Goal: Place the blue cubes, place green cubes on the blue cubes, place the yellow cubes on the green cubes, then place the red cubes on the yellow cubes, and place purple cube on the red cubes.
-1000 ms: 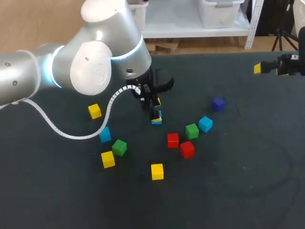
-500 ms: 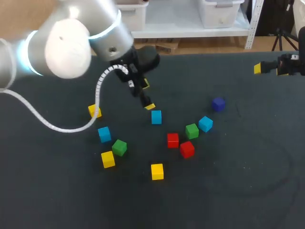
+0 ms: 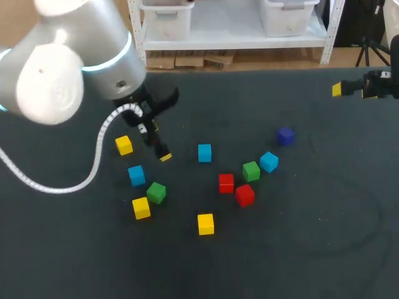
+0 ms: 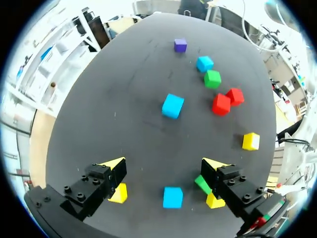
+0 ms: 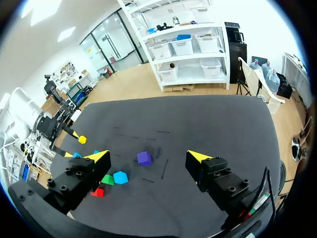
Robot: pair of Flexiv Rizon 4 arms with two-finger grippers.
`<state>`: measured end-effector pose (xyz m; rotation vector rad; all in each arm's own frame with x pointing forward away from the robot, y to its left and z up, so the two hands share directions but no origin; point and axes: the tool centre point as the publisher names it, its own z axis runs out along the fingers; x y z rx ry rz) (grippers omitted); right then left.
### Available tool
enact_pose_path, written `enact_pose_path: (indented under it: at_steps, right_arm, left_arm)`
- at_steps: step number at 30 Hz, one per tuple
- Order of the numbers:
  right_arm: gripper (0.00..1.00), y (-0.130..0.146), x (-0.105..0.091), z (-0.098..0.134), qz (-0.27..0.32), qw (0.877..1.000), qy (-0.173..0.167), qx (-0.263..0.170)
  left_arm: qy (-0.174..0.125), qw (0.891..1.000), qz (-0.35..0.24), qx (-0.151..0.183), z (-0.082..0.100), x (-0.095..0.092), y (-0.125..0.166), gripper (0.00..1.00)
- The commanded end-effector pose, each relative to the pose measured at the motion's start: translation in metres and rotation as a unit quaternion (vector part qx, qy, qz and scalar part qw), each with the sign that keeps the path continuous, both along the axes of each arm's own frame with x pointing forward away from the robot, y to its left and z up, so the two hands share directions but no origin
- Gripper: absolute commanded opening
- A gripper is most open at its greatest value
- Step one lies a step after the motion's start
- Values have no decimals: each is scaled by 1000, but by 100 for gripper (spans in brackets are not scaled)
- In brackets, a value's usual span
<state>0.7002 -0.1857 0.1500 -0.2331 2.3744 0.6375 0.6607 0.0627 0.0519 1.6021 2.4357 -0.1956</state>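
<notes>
Ahead of the left gripper (image 4: 166, 166), well apart now: first blue cube (image 4: 173, 106), let go and set down. Fingers (image 4: 113, 165) wide apart, empty, pulled back over the second blue cube (image 4: 173, 197). Probably next to grab.

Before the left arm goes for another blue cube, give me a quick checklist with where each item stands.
1. The left gripper is open and empty: ok.
2. The left blue cube lies ahead of the left gripper, uncovered: ok.
3. Room around that cube for both fingers: cannot tell; the near green cube sits close beside it.
4. The middle blue cube stands apart from the other cubes: ok.
5. The right gripper is open, empty and well away from the cubes: ok.
</notes>
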Motion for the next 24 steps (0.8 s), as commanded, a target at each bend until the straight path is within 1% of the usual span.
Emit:
enact_pose_path:
  at_steps: [1, 7, 10, 14, 16, 21, 24]
  right_arm:
    - [100, 1, 0, 0, -1, 1000, 0, -1]
    - [100, 1, 0, 0, -1, 1000, 0, -1]
    - [100, 1, 0, 0, -1, 1000, 0, -1]
    - [100, 1, 0, 0, -1, 1000, 0, -1]
    - [100, 1, 0, 0, -1, 1000, 0, -1]
    - [100, 1, 0, 0, -1, 1000, 0, -1]
    - [100, 1, 0, 0, -1, 1000, 0, -1]
  left_arm:
    - [-19, 1000, 6, 1, -8, -19, 26, 100]
    - [-10, 1000, -15, 10, -10, -33, 46, 100]
    - [-5, 1000, -19, 15, -12, -37, 54, 100]
    - [4, 1000, -24, 18, -18, -42, 62, 100]
    - [10, 1000, -20, 22, -22, -42, 65, 100]
    - [12, 1000, -23, 17, -33, -40, 68, 100]
    - [13, 999, -35, 14, -38, -38, 68, 100]
